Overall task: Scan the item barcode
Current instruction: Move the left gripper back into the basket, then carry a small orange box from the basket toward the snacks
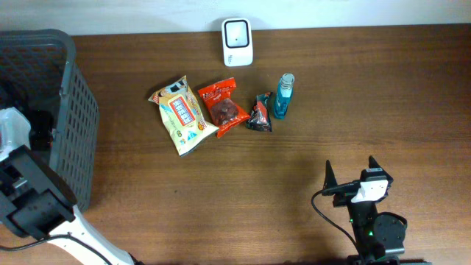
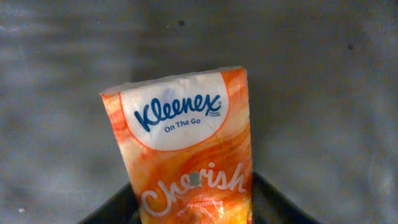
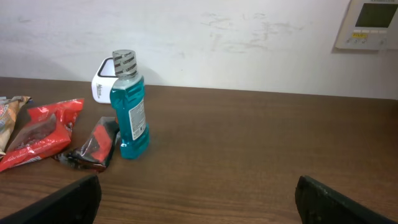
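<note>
An orange and white Kleenex tissue pack (image 2: 186, 143) fills the left wrist view against a blurred grey floor. My left gripper (image 2: 194, 208) is closing on its lower end, with a black finger at each side. In the overhead view the left arm (image 1: 29, 195) reaches into the grey basket (image 1: 77, 118) at the left, where the pack is hidden. A white scanner (image 1: 238, 42) stands at the table's far edge. My right gripper (image 1: 355, 175) (image 3: 198, 193) hovers open and empty over the near right of the table.
A yellow snack bag (image 1: 182, 114), a red snack bag (image 1: 224, 107), a small dark packet (image 1: 259, 112) and a blue mouthwash bottle (image 1: 284, 96) (image 3: 129, 106) lie in a row at mid-table. A white wall runs behind the table.
</note>
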`<state>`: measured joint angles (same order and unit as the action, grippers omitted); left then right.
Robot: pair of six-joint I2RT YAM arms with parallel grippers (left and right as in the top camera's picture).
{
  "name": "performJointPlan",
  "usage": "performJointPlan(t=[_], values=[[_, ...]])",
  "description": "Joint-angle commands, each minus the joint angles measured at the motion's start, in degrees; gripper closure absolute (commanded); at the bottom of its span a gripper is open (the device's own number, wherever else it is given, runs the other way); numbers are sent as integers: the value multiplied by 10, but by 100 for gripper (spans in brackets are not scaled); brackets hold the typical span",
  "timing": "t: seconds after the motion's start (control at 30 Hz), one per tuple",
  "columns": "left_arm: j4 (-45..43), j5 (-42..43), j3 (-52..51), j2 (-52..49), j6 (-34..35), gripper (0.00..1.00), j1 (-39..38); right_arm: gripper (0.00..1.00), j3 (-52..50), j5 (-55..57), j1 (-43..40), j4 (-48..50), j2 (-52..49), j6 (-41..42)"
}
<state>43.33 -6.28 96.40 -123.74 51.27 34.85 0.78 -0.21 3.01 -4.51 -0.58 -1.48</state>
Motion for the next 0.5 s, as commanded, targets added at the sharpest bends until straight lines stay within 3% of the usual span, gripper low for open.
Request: performJointPlan(t=[0.0, 0.03, 0.1, 0.33, 0.47], values=[[-4, -6, -6, 9, -11, 82, 1, 2, -5, 3, 3, -2, 4, 2], [-4, -6, -6, 9, -21, 85, 1, 2, -5, 3, 3, -2, 4, 2], [-4, -6, -6, 14, -49, 100, 1, 2, -5, 3, 3, -2, 4, 2], [2, 8, -5, 154, -58, 100, 0, 2, -5, 3, 3, -2, 4, 2], [2, 105, -5, 299, -78, 100, -25, 2, -5, 3, 3, -2, 4, 2]])
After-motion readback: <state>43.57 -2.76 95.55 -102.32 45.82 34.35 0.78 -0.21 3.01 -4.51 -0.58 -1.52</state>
